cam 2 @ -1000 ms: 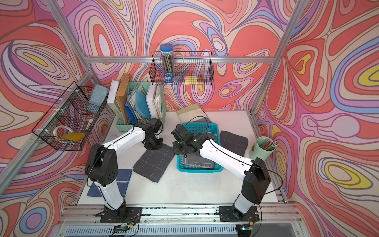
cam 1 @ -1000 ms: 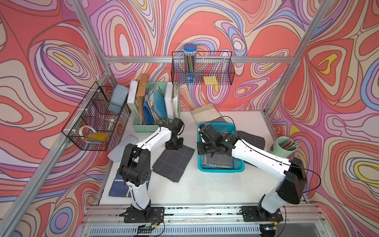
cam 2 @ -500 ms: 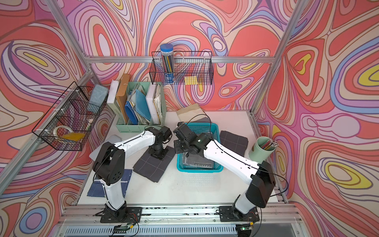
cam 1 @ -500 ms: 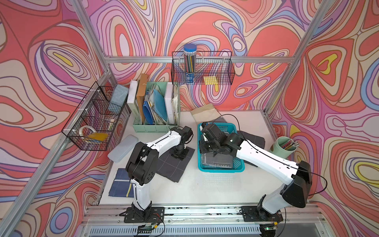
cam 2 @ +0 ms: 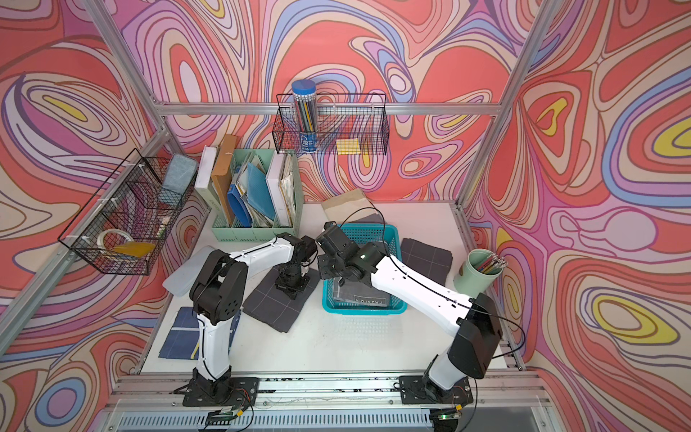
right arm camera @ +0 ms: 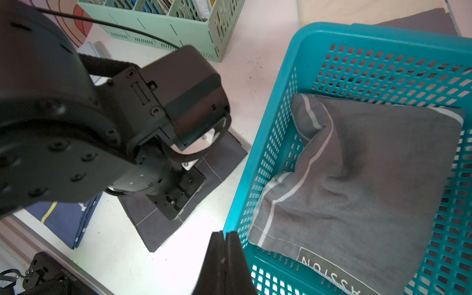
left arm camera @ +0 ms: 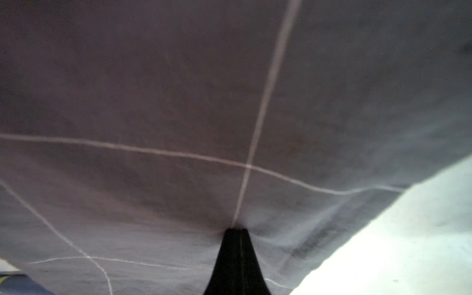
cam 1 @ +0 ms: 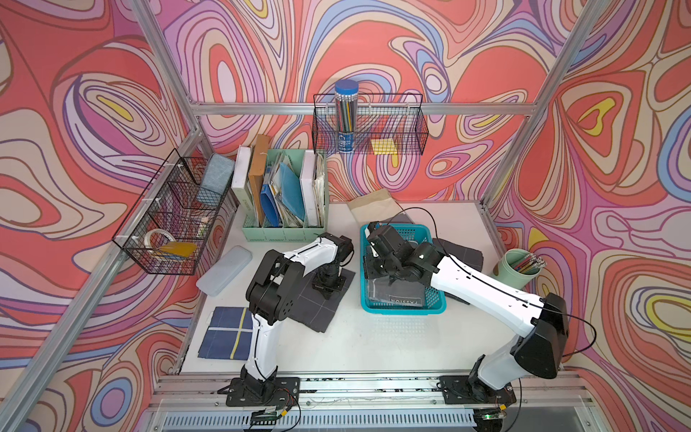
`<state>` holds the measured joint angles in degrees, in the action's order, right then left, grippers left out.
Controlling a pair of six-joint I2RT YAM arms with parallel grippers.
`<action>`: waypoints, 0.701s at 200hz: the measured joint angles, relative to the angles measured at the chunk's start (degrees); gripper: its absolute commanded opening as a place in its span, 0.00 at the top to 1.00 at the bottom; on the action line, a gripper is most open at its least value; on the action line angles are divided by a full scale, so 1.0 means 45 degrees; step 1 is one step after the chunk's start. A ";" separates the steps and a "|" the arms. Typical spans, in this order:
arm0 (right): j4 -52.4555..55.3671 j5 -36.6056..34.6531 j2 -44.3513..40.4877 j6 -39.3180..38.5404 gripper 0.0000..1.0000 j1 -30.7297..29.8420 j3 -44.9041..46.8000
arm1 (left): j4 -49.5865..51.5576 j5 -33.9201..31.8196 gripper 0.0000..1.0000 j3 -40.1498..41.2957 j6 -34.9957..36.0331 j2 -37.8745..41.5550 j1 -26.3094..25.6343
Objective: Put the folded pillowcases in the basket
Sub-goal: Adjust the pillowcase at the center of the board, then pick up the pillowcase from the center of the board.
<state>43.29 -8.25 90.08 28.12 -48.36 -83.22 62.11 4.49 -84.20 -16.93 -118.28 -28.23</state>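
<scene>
A dark grey folded pillowcase [cam 1: 318, 312] [cam 2: 271, 308] with thin white grid lines lies flat on the white table, left of the basket. My left gripper [cam 1: 329, 290] [cam 2: 292, 290] points straight down onto it. In the left wrist view its jaws [left arm camera: 237, 229] are shut and the pillowcase [left arm camera: 178, 102] puckers at the tips. The turquoise basket [cam 1: 404, 310] [cam 2: 364, 309] [right arm camera: 281, 102] holds a lighter grey folded cloth [right arm camera: 370, 178] with a printed label. My right gripper [right arm camera: 225, 232] [cam 1: 369, 267] is shut and empty, well above the basket's left side.
A mint file organiser [cam 1: 284, 224] stands behind the left arm. Beside the pillowcase lie a clear lid [cam 1: 224, 269] and a navy cloth [cam 1: 224, 333]. Another dark folded cloth [cam 1: 461, 250] and a green pencil cup [cam 1: 518, 265] sit right of the basket. A tan envelope [cam 1: 374, 205] lies behind.
My left gripper has swung from beside the organiser over to the pillowcase, come down onto it and shut on the fabric. The right gripper has stayed above the basket's left side.
</scene>
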 measured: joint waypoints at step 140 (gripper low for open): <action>0.0000 -0.0010 -0.0437 0.0005 1.00 0.0000 0.0418 | -0.0772 0.2390 1.00 -0.1622 -0.4061 -0.0908 0.2268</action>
<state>43.29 -8.29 88.12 28.14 -48.36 -81.34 58.63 15.25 -91.50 -35.20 -122.37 -18.02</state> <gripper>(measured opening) 0.045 0.055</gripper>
